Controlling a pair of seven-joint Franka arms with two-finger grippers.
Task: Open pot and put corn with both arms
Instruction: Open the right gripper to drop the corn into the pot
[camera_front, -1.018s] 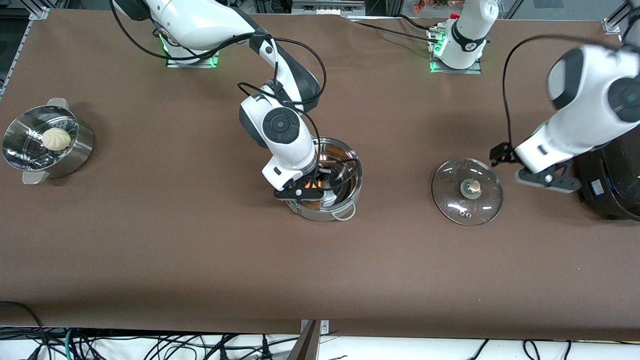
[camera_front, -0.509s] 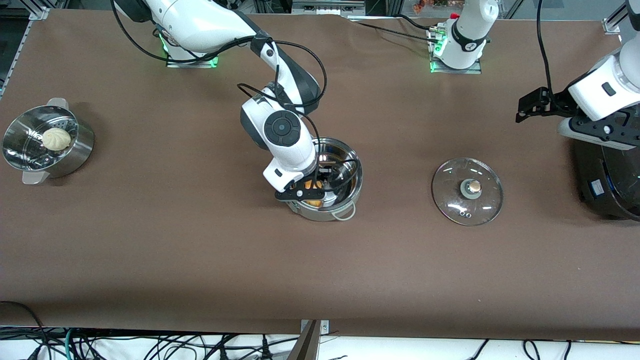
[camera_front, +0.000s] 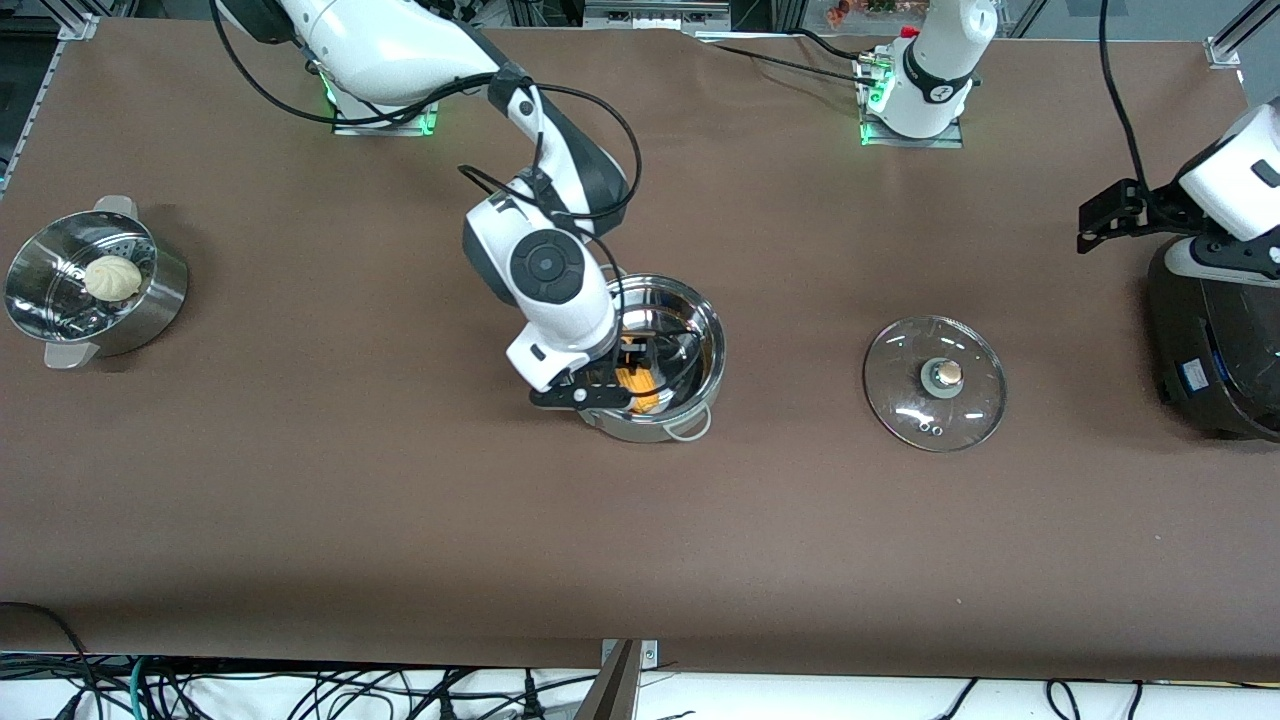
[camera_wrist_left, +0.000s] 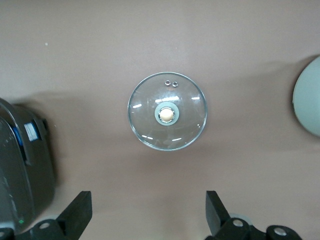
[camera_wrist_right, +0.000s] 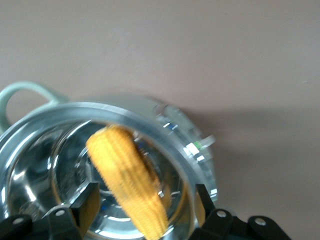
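Steamer bowl (camera_front: 95, 290) of perforated steel stood at the right arm's end of the worktop (camera_front: 400, 500), with a white bun (camera_front: 112, 277) inside it. Farther along toward the middle, reached down from its base at the top of the front view: right arm (camera_front: 540, 265), with the right end effector (camera_front: 610, 385) hanging just over the pot (camera_front: 660, 355). Fingers (camera_wrist_right: 86, 204) spread apart in the right wrist view, one on each side of the corn (camera_wrist_right: 127, 182), gripping nothing. Corn lay inside the pot, tilted against the shiny inner wall, one end up near the rim; whether the fingers still brushed it could not be told. Pot open, lidless, with one loop handle (camera_front: 688, 427) on the side nearer the front camera.

Next toward the left arm's end, well apart from the pot: glass lid (camera_front: 935, 383), flat on the worktop, tan knob (camera_front: 946, 374) upward. Seen again in the left wrist view (camera_wrist_left: 167, 111), straight below the camera.

Last, at the left arm's end: black rice cooker (camera_front: 1220, 350), with the left end effector (camera_front: 1215, 255) raised above it. Left fingers (camera_wrist_left: 77, 215) held wide open and empty. Left arm (camera_front: 1235, 190) waited there.
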